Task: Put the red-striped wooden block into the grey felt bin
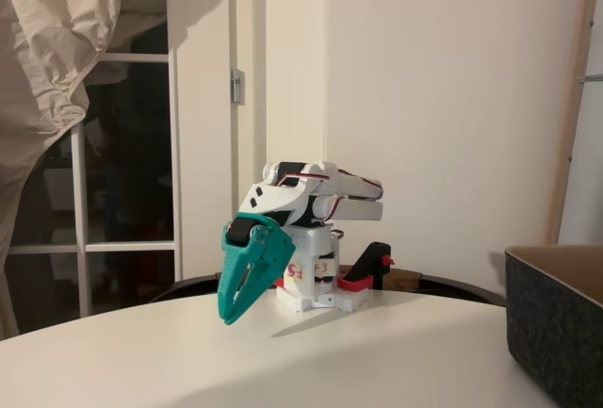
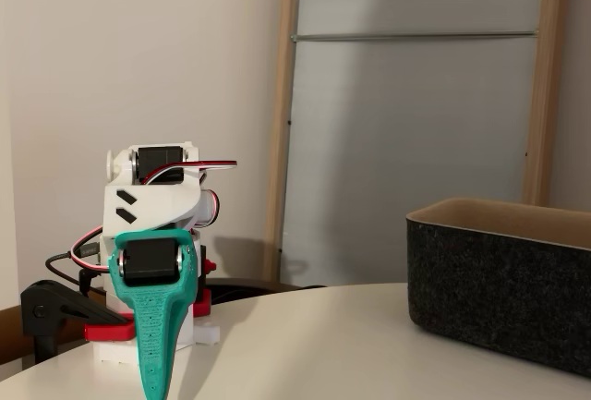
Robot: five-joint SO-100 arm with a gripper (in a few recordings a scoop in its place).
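Nearest to both fixed cameras, the teal plastic two-finger gripper (image 1: 231, 312) hangs folded down in front of the white arm, its tip well above the white round table (image 1: 283, 361). In the side-on fixed view the two tapered fingers lie together along their length and meet at the point, so the jaws look closed or very nearly so, and nothing is held between them. The other fixed view shows the gripper (image 2: 153, 383) almost edge-on, again with nothing in its grasp.

The red-striped wooden block cannot be found on the bare table around the jaws in either picture, so where it lies cannot be told. Whether it already sits inside the bin is also unknown, since both cameras are too low to see over the walls.

Off to the side of the jaws, well apart from them, stands the large charcoal-grey felt bin (image 2: 503, 298) with thick straight walls and a tan lining; its corner shows at the right edge of the side-on view (image 1: 556, 333).

Behind the jaws sit the arm's white base (image 1: 316, 285) and the red-and-black clamp (image 1: 367, 274) holding it to the table.

By these pictures the arm seems at rest: either the task has not begun or the block is already dropped; I cannot tell which.
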